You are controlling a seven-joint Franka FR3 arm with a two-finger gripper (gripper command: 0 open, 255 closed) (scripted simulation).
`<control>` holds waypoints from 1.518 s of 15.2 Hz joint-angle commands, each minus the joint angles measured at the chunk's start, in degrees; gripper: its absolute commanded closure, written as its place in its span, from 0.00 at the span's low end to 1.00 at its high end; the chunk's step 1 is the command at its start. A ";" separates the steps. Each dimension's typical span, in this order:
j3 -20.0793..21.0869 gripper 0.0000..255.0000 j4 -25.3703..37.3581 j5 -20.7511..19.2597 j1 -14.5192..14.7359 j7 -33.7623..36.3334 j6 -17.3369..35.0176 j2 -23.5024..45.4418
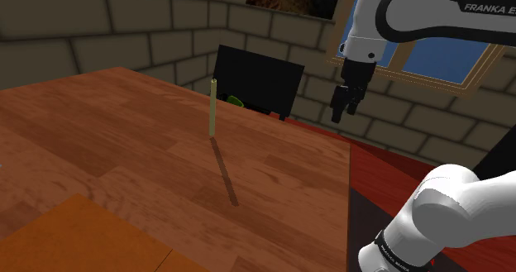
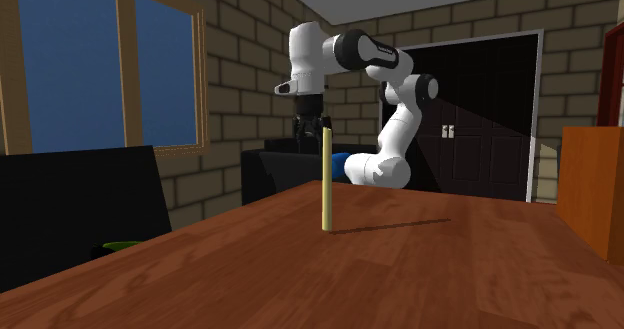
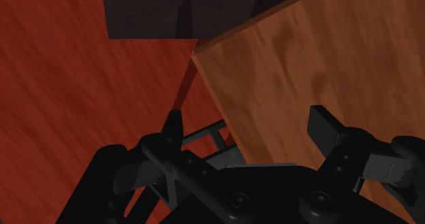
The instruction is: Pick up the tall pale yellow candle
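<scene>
**Desk:** What have you got on the candle (image 1: 212, 107)?

**Me:** I see it standing upright on the wooden table (image 1: 124, 146). It is a thin, pale yellow-green stick, set well in from the table's sides and closer to the edge that faces a black piece of furniture (image 1: 258, 80). Its long shadow (image 1: 225, 171) runs across the tabletop. Nothing touches it.

**Desk:** And the gripper (image 1: 342, 111)?

**Me:** I read it as open. In the wrist view the two black fingers (image 3: 325, 126) stand apart with nothing between them. One sits over the table's wood and the other over the red floor (image 3: 61, 86), so the hand hangs roughly above the table's edge, near a corner. It points downward, raised clear of the tabletop.

**Desk:** How far is it from the candle?

**Me:** Well apart. In the shoulder view the gripper hangs past the table's side, while the candle stands on the table's surface. In the second exterior view the gripper (image 2: 309, 137) appears behind the candle's (image 2: 326, 177) top, beyond the far end of the table (image 2: 400, 267), at about the height of the candle's tip.

**Desk:** Anything else beside the table?

**Me:** I can make out something small and green (image 1: 234, 101) just past the table's edge, low against the black furniture. I cannot tell what it is.
</scene>
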 commanded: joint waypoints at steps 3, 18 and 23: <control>2.00 0.00 2.58 1.49 0.65 2.23 0.53 2.84; 15.74 0.00 29.54 4.73 3.27 19.38 1.35 28.02; 20.01 0.00 42.37 1.98 4.66 25.94 -0.51 38.63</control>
